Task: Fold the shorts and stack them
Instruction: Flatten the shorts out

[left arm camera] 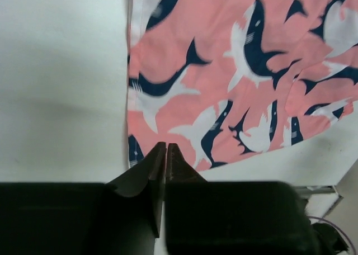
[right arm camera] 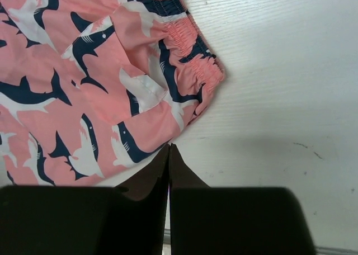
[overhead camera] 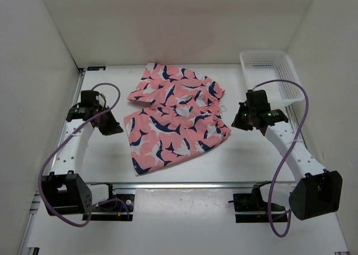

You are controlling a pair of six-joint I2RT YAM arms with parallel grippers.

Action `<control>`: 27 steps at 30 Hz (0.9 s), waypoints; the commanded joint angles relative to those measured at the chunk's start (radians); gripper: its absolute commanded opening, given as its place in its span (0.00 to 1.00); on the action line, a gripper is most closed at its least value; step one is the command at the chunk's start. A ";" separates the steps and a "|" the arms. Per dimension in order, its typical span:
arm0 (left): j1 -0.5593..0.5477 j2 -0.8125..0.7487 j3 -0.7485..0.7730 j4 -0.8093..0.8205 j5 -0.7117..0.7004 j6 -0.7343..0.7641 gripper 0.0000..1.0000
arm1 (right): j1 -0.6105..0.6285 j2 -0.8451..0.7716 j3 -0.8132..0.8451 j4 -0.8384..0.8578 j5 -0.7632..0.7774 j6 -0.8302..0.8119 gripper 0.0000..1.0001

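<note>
The salmon-pink shark-print shorts (overhead camera: pixel 173 121) lie spread flat on the white table, waistband toward the right, legs toward the left. They also show in the left wrist view (left arm camera: pixel 224 81) and the right wrist view (right arm camera: pixel 84 81). My left gripper (overhead camera: pixel 114 127) hovers just left of the near leg's hem; its jaws are shut and empty (left arm camera: pixel 166 146). My right gripper (overhead camera: pixel 239 119) hovers just right of the waistband corner, shut and empty (right arm camera: pixel 169 147). The gathered elastic waistband (right arm camera: pixel 193 53) lies ahead of it.
A white plastic mesh basket (overhead camera: pixel 271 76) stands at the back right corner. White walls enclose the table on three sides. A metal rail (overhead camera: pixel 196 184) runs along the near edge by the arm bases. Purple cables loop from each arm.
</note>
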 commanded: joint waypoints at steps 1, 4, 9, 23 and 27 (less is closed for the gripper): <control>-0.025 -0.080 -0.104 -0.016 0.037 -0.055 0.19 | 0.002 -0.001 -0.057 0.018 -0.054 0.048 0.03; -0.066 -0.132 -0.226 -0.016 0.067 -0.123 0.66 | 0.002 -0.001 -0.107 0.032 -0.118 0.076 0.51; -0.173 -0.203 -0.385 0.013 0.088 -0.255 0.85 | -0.087 0.020 -0.225 0.089 -0.235 0.137 0.85; -0.266 0.017 -0.464 0.199 0.038 -0.352 0.76 | -0.150 0.373 -0.143 0.333 -0.292 0.119 0.69; -0.266 0.067 -0.438 0.208 -0.062 -0.387 0.47 | -0.150 0.442 -0.112 0.366 -0.272 0.119 0.40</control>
